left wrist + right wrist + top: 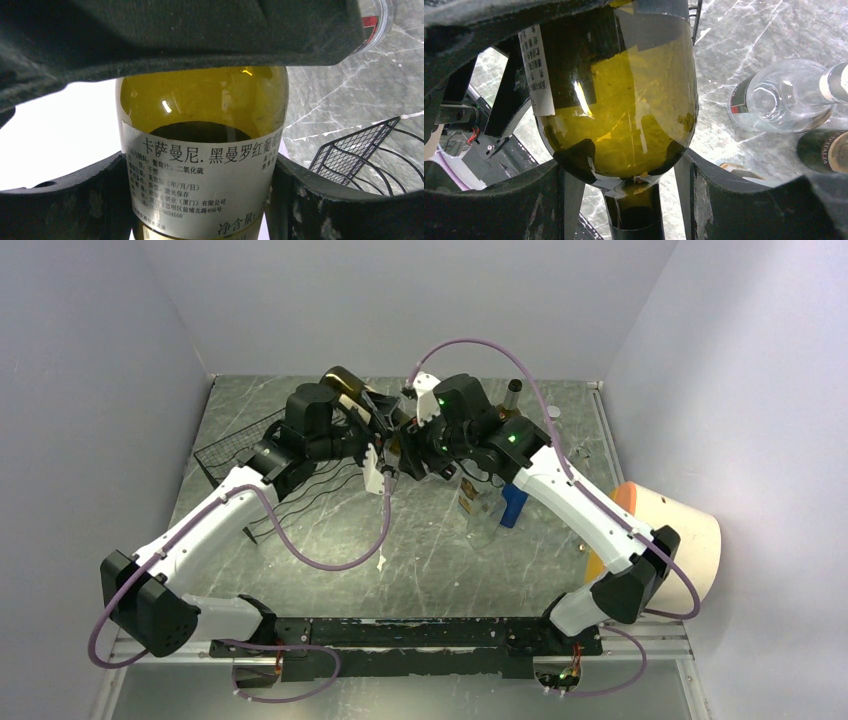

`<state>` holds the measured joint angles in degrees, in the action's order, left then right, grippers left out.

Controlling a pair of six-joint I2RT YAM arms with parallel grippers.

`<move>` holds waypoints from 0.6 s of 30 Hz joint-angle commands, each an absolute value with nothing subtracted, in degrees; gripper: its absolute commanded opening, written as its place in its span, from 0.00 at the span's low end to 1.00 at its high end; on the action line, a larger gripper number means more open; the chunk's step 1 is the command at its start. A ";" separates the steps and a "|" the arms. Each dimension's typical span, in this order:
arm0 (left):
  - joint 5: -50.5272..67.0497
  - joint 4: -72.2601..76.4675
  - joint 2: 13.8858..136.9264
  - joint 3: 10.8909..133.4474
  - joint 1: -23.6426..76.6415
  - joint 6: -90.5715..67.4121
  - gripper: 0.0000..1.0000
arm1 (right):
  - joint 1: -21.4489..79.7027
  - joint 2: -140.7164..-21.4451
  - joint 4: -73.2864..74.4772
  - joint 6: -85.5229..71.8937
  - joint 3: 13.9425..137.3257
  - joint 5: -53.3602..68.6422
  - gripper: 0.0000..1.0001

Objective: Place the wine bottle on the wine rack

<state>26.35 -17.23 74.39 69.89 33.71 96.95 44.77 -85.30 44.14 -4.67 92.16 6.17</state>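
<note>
Wine bottle (200, 100) is clamped by left gripper (200, 167); right gripper (624, 175) grip cannot be told. Slippage on smooth glass is risked.

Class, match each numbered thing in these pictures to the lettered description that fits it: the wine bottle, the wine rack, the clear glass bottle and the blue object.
Things:
1. wine bottle
2. wine rack
3. clear glass bottle
4. blue object

Descriptions:
A. black wire mesh
B. colourless, see-through
C. olive-green glass with a white label, gripped by the left pincer
D. bright blue

Pairs: 1-C, 2-A, 3-B, 4-D
</note>
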 commanded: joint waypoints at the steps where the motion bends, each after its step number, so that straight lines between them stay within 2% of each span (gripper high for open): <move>1: 31.06 -6.04 71.26 70.67 35.12 97.03 0.07 | 45.07 -86.43 42.85 -4.21 93.81 6.12 0.64; 4: 30.56 -6.36 71.19 71.05 35.19 96.95 0.07 | 45.13 -86.04 42.67 -4.58 92.98 5.94 0.56; 8: 29.53 -5.23 70.87 70.36 35.19 95.63 0.07 | 45.15 -84.26 41.96 -5.32 90.83 5.92 0.25; 11: 30.15 -3.89 70.22 69.76 35.22 92.75 0.12 | 45.14 -82.57 41.31 -5.91 89.13 5.00 0.02; 13: 30.82 -2.66 69.70 68.98 35.15 91.11 0.16 | 45.12 -81.30 40.21 -6.46 88.03 4.18 0.00; 14: 31.36 -1.81 69.38 68.40 35.13 89.74 0.23 | 45.14 -80.65 39.42 -6.72 87.52 3.90 0.00; 15: 31.85 -0.71 69.04 67.85 35.20 88.25 0.41 | 45.09 -79.97 38.46 -7.06 87.12 3.83 0.00; 16: 32.39 0.45 68.69 67.20 35.16 86.74 0.53 | 45.09 -79.31 37.30 -7.44 86.68 3.64 0.00; 17: 32.81 1.98 68.19 66.17 35.23 84.33 0.88 | 45.09 -78.74 36.52 -7.87 86.29 3.56 0.00; 18: 32.94 3.20 67.72 65.08 35.20 82.64 0.97 | 45.10 -78.22 35.83 -8.21 86.04 3.19 0.00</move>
<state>26.72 -11.60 72.82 65.52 34.65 93.84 45.34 -81.08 44.23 -5.13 87.18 6.50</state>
